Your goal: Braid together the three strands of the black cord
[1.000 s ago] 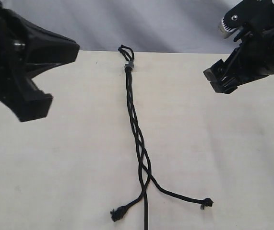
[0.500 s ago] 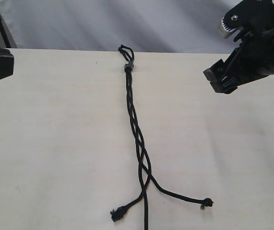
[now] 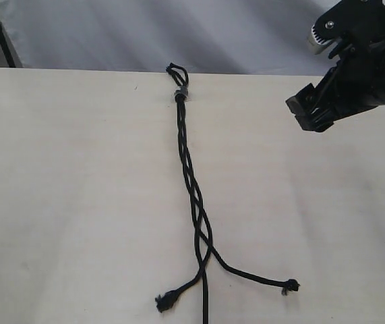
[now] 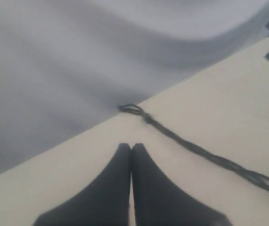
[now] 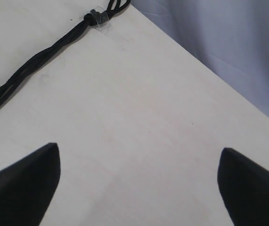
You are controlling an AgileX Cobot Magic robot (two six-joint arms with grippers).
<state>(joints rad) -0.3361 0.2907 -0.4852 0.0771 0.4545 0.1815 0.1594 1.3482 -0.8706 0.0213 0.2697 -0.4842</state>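
Note:
The black cord (image 3: 191, 182) lies down the middle of the table, its small loop and greyish band (image 3: 180, 90) at the far edge. Its three strands are twisted together most of the way, then split near the front: one ends at a knot on the left (image 3: 163, 302), one on the right (image 3: 288, 286), and one runs off the bottom of the view (image 3: 205, 300). My right gripper (image 3: 307, 111) hovers open at the upper right, away from the cord (image 5: 40, 54). My left gripper (image 4: 131, 147) is shut, empty, short of the loop (image 4: 132, 109); it is out of the exterior view.
A pale wooden table (image 3: 77, 202) with a grey cloth backdrop (image 3: 111, 34) behind its far edge. A dark stand leg (image 3: 0, 34) rises at the far left.
My left arm has drawn back out of the exterior view to the left. The cord and the right gripper have not moved.

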